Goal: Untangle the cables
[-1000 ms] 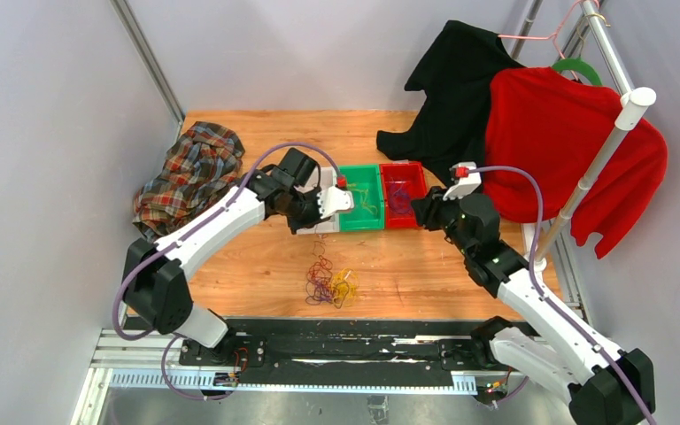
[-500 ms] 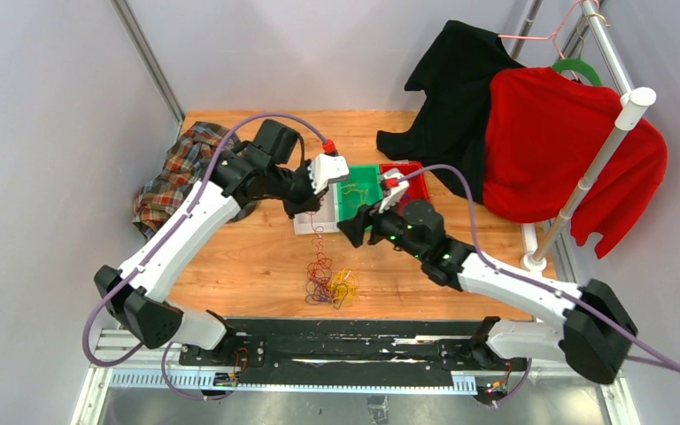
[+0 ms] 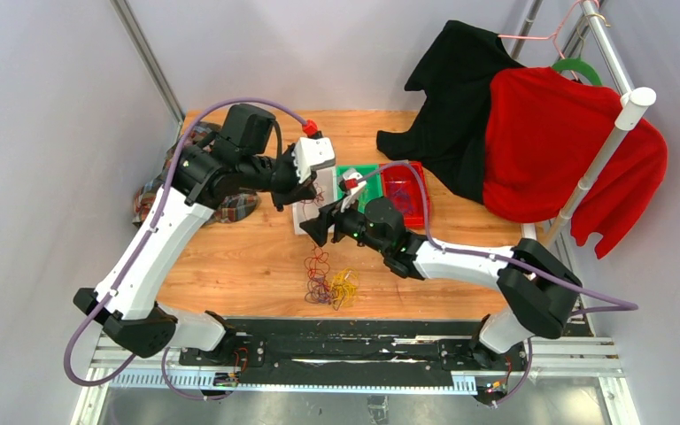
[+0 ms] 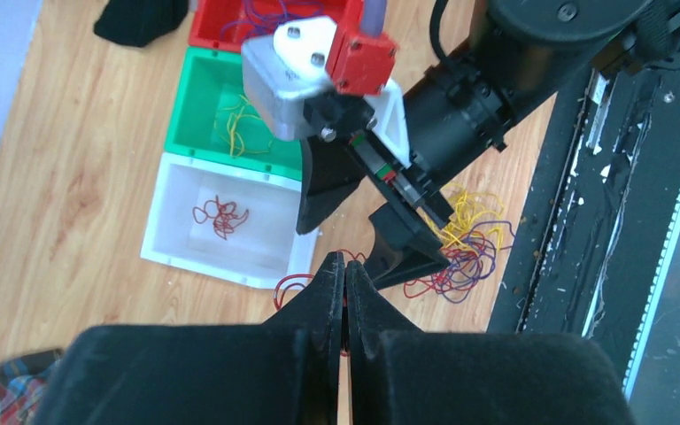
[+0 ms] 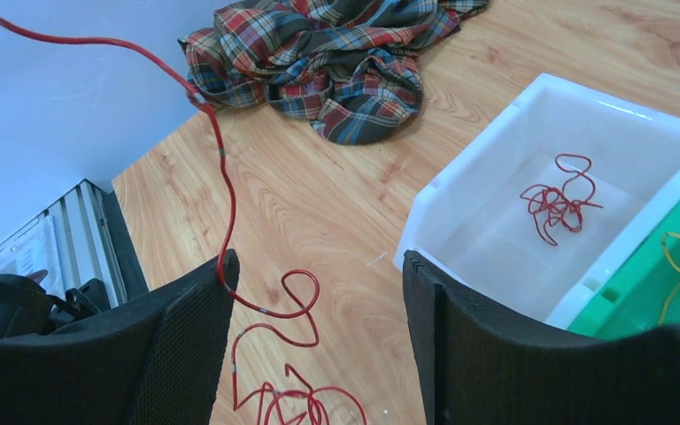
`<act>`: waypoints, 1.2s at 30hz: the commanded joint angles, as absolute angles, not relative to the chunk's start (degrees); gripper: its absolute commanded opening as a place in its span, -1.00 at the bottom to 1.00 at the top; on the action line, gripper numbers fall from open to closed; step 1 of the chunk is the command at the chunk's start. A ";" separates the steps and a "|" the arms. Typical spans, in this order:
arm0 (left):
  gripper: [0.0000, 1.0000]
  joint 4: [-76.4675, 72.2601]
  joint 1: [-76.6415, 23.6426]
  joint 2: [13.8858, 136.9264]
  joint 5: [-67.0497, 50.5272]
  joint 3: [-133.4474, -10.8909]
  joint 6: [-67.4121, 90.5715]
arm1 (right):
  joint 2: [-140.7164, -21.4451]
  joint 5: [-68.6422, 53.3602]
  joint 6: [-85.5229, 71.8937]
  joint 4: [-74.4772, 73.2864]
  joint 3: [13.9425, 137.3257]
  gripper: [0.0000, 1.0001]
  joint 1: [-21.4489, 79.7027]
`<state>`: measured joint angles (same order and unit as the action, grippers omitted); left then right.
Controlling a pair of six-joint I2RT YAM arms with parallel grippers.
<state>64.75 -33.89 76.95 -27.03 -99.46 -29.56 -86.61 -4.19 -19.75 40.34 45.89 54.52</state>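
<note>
Bright even diffuse light, faint soft shadows; left tool (image 4: 344,263) slightly blurred close to lens.

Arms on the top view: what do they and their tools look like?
The left arm and right arm match: white links, black joint housings. A lilac cable runs along each to a red plug on a white wrist block. The left tool and right tool each have two black wedge-shaped fingers, inner faces finely textured.

Cables (image 3: 331,285): red, yellow, purple tangle on table (image 3: 257,257), near front; red strand (image 5: 221,168) raised above it.
</note>
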 commanded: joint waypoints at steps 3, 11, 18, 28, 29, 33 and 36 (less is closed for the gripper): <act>-0.99 65.70 -33.97 76.17 -26.02 -104.90 -30.02 | -90.88 -5.02 -22.33 42.97 49.15 0.28 56.43; -0.99 65.65 -34.03 78.18 -19.40 -117.85 -36.43 | -94.73 -5.47 -26.78 44.72 46.35 0.19 56.58; -0.99 65.40 -34.01 80.04 -12.02 -130.25 -45.58 | -95.46 -4.40 -29.01 45.43 42.95 0.11 57.50; -0.99 53.95 -34.55 77.82 -1.56 -133.24 -55.63 | -96.02 -2.81 -31.74 44.83 39.37 -0.17 58.45; -0.99 52.37 -34.62 77.40 -0.32 -132.55 -57.22 | -95.80 -2.55 -31.82 44.69 38.88 -0.17 58.45; -0.99 42.56 -34.63 75.38 4.04 -129.08 -63.30 | -95.06 -1.09 -32.32 44.75 36.71 -0.17 58.45; -0.99 32.84 -34.64 74.00 6.52 -126.41 -67.59 | -94.84 -0.69 -32.91 44.81 35.32 -0.20 58.46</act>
